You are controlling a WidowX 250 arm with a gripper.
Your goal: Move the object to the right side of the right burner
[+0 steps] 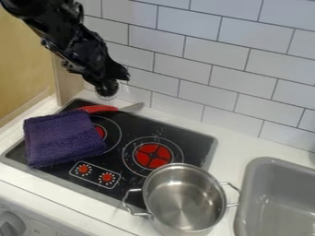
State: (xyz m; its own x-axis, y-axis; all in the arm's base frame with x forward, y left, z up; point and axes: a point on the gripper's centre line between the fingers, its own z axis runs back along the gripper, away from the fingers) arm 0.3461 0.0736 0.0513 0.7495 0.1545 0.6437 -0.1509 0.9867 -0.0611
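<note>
Red-handled knife (102,109) lies below the fingers (107,87), apart.

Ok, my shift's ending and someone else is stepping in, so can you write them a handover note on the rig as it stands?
Tool: hangs near the wall, above the knife at the back left of the stove.
Things: cloth partly over the left burner; pot at the front right of the right burner, beside the sink.
Done: unclear, as the task doesn't name its object. Cloth and knife are left of the right burner.
Left: confirm which is meant; cloth or knife would still need moving, the pot perhaps only a nudge back.
</note>
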